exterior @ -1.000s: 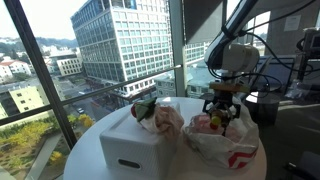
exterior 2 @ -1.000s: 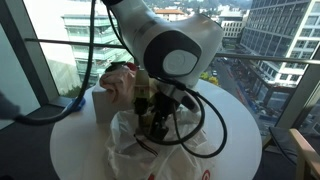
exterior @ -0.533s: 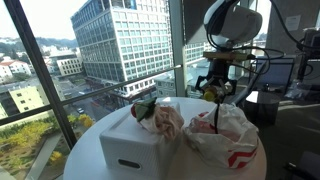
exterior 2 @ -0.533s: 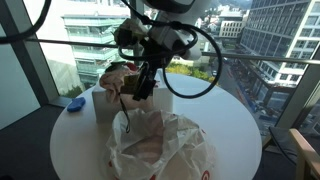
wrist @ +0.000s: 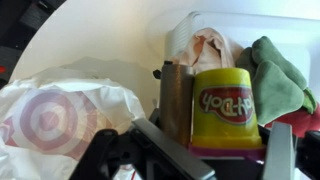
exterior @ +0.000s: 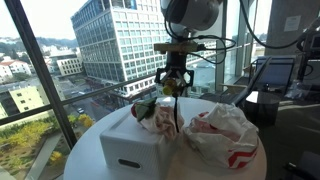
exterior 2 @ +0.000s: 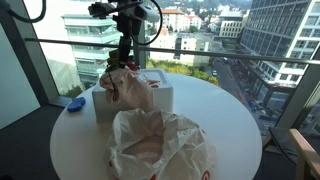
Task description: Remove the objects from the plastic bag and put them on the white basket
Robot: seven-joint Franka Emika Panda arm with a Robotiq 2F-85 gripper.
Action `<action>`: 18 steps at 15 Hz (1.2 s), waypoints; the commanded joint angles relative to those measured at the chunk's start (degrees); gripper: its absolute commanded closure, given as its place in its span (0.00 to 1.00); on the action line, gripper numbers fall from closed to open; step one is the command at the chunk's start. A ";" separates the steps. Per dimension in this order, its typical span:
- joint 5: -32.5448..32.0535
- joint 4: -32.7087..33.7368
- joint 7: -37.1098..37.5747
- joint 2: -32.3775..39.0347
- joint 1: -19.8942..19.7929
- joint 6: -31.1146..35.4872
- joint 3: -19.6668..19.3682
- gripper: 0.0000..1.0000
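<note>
My gripper (exterior: 172, 90) is shut on a yellow Play-Doh can (wrist: 228, 104) and holds it above the white basket (exterior: 128, 146). In both exterior views the gripper (exterior 2: 125, 58) hangs over the basket's (exterior 2: 161, 97) covered end. On top of the basket lie a pink cloth (wrist: 205, 50) and a green plush (wrist: 277, 76). A brown cylinder (wrist: 175, 98) stands right beside the can; I cannot tell whether it is held. The white plastic bag (exterior: 226, 136) with a red target print lies open on the table next to the basket (wrist: 262, 28), and it also shows in the wrist view (wrist: 60, 112).
The round white table (exterior 2: 215, 108) stands by large windows with a railing behind it. A blue object (exterior 2: 73, 102) lies at the table's edge. A monitor and cables (exterior: 275, 72) stand beyond the table. The bag (exterior 2: 160, 148) still bulges with pale contents.
The gripper rose out of the plastic bag with the Play-Doh can and swung across to above the basket. The bag still bulges where the gripper left it.
</note>
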 commanded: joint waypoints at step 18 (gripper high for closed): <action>-22.33 28.69 8.45 24.60 14.74 -0.77 -3.79 0.00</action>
